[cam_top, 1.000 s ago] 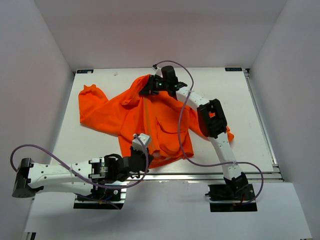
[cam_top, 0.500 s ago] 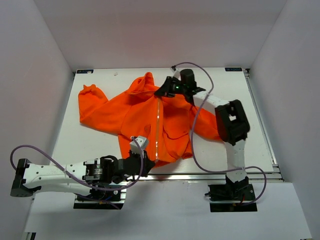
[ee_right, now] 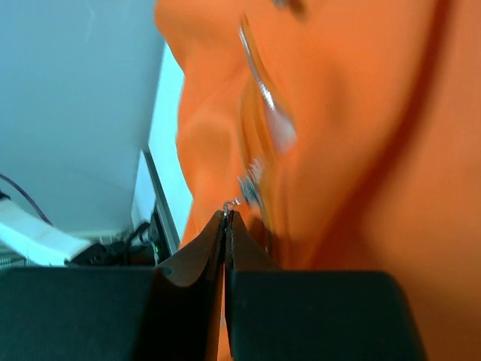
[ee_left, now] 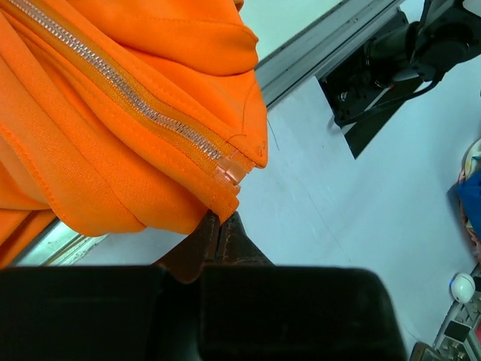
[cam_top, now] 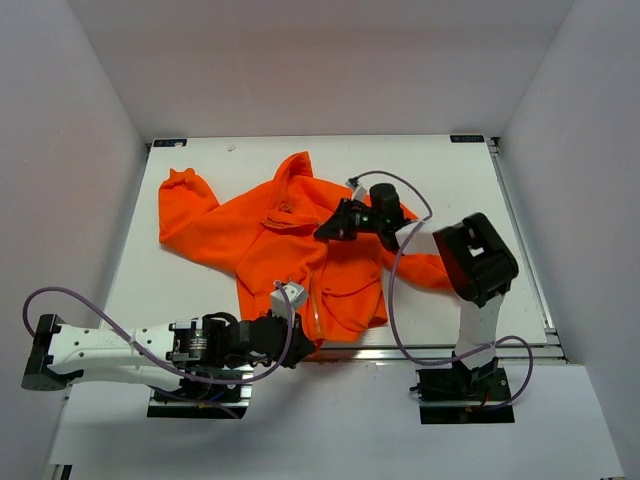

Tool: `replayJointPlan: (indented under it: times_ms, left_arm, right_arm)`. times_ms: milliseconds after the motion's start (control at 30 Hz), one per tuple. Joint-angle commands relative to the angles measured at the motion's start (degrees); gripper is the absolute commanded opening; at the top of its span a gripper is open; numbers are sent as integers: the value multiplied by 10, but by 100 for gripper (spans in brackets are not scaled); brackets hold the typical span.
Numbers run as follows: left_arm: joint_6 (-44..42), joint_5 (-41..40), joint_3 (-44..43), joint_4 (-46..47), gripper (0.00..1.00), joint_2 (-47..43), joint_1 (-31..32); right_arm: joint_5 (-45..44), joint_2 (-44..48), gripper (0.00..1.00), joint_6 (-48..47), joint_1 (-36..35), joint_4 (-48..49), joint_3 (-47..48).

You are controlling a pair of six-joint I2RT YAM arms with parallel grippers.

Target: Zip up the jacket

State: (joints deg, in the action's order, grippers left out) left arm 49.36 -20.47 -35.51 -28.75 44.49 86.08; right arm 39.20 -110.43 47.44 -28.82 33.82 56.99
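Observation:
The bright orange jacket (cam_top: pixel 300 240) lies spread on the white table, collar at the back, hem at the near edge. My left gripper (cam_top: pixel 300 345) is shut on the jacket's bottom hem beside the lower end of the light zipper (ee_left: pixel 135 94); the left wrist view shows the hem corner (ee_left: pixel 225 192) pinched at the tips. My right gripper (cam_top: pixel 325 230) is over the jacket's middle, shut on the small metal zipper pull (ee_right: pixel 234 201), with blurred orange fabric (ee_right: pixel 361 135) behind it.
The table's metal front rail (cam_top: pixel 430 352) runs along the near edge, right by the jacket's hem. One sleeve (cam_top: pixel 185 195) reaches toward the back left. White walls close in the table on three sides.
My right gripper has moved from the collar down toward the near side along the jacket front. The jacket has bunched and shifted with it. My left gripper stayed at the hem, shifting slightly toward the near side.

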Motion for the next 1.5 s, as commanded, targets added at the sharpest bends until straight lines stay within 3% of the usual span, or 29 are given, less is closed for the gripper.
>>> replayJointPlan:
  times_ms: [0, 133, 167, 200, 267, 300, 367, 400, 533, 667, 833, 933, 1100, 1267, 1300, 1333, 1400, 1433, 1467]
  left_arm:
    - [11, 25, -20, 0, 0, -10, 5]
    - [18, 32, -17, 1, 0, -16, 5]
    - [16, 35, -18, 1, 0, -18, 5]
    - [16, 37, -20, -1, 0, -18, 6]
    - [17, 46, -23, 0, 0, -17, 6]
    - [20, 50, -24, -1, 0, -16, 7]
    - [27, 52, -27, -6, 0, -15, 9]
    - [30, 52, -30, -8, 0, -16, 10]
    - [53, 67, -40, -24, 0, -20, 14]
    - [95, 90, -60, -60, 0, -19, 22]
    - [161, 86, -63, -91, 0, -42, 54]
    - [157, 80, -94, -120, 0, -17, 59]
    - [147, 71, -123, -153, 0, 18, 59]
    - [159, 44, -98, -136, 0, -6, 59]
    - [162, 40, -98, -137, 3, -5, 59]
    - [164, 39, -98, -137, 13, -3, 59]
    - [166, 40, -99, -140, 78, 2, 59]
    - [167, 41, -100, -142, 97, 9, 59]
    - [167, 40, -102, -143, 98, 13, 59]
  right_arm:
    - [5, -30, 0, 25, -1, 77, 89]
    - [-75, -125, 0, 0, 1, -6, 287]
    - [-101, -147, 0, -15, 1, -80, 346]
    - [-128, -200, 0, -32, 1, -119, 477]
    - [-191, -266, 0, -51, 5, -188, 626]
    - [-206, -339, 0, -46, 15, -244, 779]
    - [-227, -391, 0, -19, 24, -261, 876]
    - [-234, -390, 0, -17, 33, -235, 879]
    - [-275, -306, 0, -53, 38, -159, 710]
    - [-316, -348, 0, -71, 47, -197, 805]
    - [-437, -377, 0, -85, 69, -150, 810]
    - [-459, -391, 0, -107, 81, -124, 820]
    - [-414, -399, 0, -103, 102, -98, 812]
    - [-253, -359, 0, -90, 100, -65, 736]
    - [-228, -350, 20, -92, 99, -62, 722]
    - [-185, -336, 36, -92, 98, -57, 687]
    - [-128, -286, 89, -88, 97, -47, 640]
    - [-120, -265, 89, -84, 97, -33, 585]
    - [-100, -224, 89, -80, 97, -25, 561]
